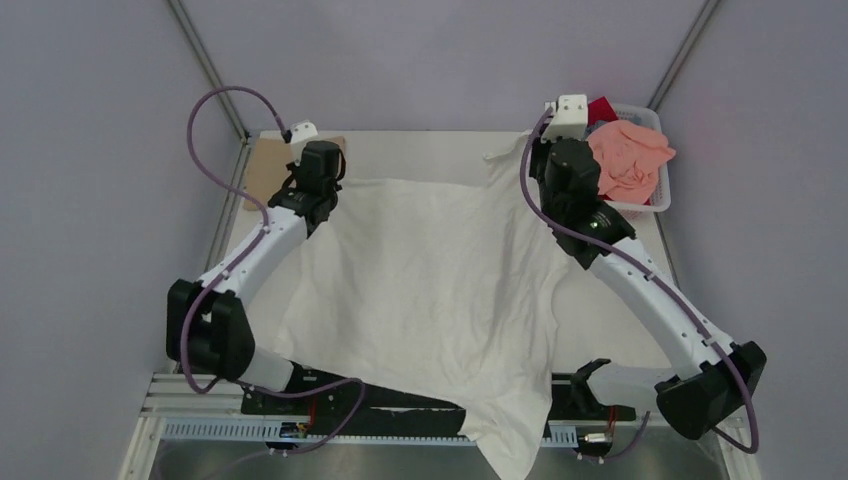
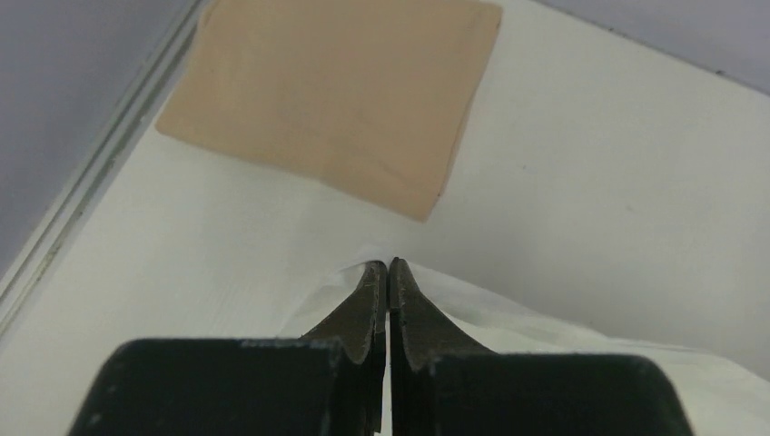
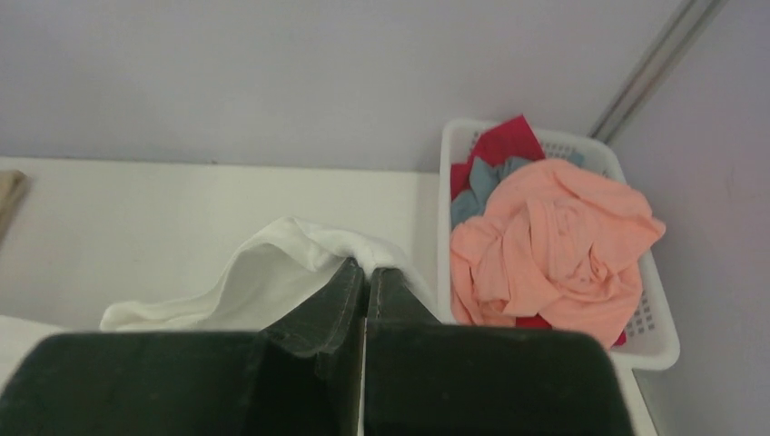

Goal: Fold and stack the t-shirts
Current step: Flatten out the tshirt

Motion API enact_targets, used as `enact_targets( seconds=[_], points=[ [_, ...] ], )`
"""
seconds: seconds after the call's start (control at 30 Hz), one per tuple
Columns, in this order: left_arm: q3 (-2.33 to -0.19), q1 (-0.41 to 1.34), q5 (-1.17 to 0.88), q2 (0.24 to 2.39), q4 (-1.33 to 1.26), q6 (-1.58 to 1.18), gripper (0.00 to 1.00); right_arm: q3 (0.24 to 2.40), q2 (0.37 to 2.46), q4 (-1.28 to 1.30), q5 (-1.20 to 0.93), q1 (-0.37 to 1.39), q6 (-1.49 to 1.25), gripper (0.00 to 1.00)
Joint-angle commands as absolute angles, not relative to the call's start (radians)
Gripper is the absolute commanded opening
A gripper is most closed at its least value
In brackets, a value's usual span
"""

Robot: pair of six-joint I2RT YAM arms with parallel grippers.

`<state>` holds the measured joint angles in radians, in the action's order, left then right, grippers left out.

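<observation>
A white t-shirt [image 1: 430, 290] is held up, spread above the table, its near end hanging over the front edge. My left gripper [image 1: 318, 172] is shut on its far left corner [image 2: 363, 259], white cloth pinched between the fingers. My right gripper [image 1: 553, 160] is shut on its far right corner [image 3: 291, 250], cloth bunched at the tips. A folded tan t-shirt [image 2: 336, 91] lies flat at the far left [image 1: 262, 170]. A salmon pink t-shirt [image 3: 554, 250] sits crumpled on top of red [image 3: 499, 141] and grey-blue [image 3: 477, 182] shirts in the basket.
A white plastic lattice basket [image 1: 662, 195] stands at the far right corner of the table, close beside my right gripper; its rim shows in the right wrist view [image 3: 654, 350]. Grey walls enclose the back and sides. Metal rails run along the near edge [image 1: 200, 425].
</observation>
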<state>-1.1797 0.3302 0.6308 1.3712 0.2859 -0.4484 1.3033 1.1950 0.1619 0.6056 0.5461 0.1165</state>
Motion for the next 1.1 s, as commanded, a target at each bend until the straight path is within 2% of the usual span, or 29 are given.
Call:
enact_targets(
  seconds=[0.0,0.27,0.8,0.9,0.93,0.97,1.0,1.03,1.07],
  points=[
    [-1.234,0.291,0.588,1.531,0.184,-0.541,0.00,1.220,1.261,0.063,0.597,0.482,-0.047,0.00],
    [-1.398,0.245,0.513,1.858,0.168,-0.532,0.00,1.283,1.580,0.054,0.513,0.367,-0.118,0.00],
    [-1.801,0.199,0.496,2.220,0.286,-0.517,0.00,1.710,2.135,0.042,0.600,0.285,-0.054,0.02],
    [-1.860,0.198,0.496,2.246,0.320,-0.512,0.01,1.801,2.230,0.037,0.607,0.274,-0.023,0.04],
    [-1.864,0.197,0.494,2.244,0.320,-0.504,0.03,1.851,2.260,0.036,0.611,0.269,-0.013,0.12],
    [-1.869,0.197,0.493,2.238,0.325,-0.501,0.08,1.889,2.288,0.036,0.619,0.266,-0.007,0.33],
    [-1.872,0.197,0.494,2.234,0.331,-0.501,0.41,1.923,2.311,0.037,0.632,0.265,0.010,0.56],
    [-1.880,0.198,0.486,2.222,0.350,-0.502,0.62,1.955,2.326,0.045,0.636,0.264,0.030,0.71],
    [-1.883,0.198,0.476,2.212,0.357,-0.506,0.91,1.981,2.332,0.065,0.627,0.265,0.036,0.77]
  ],
)
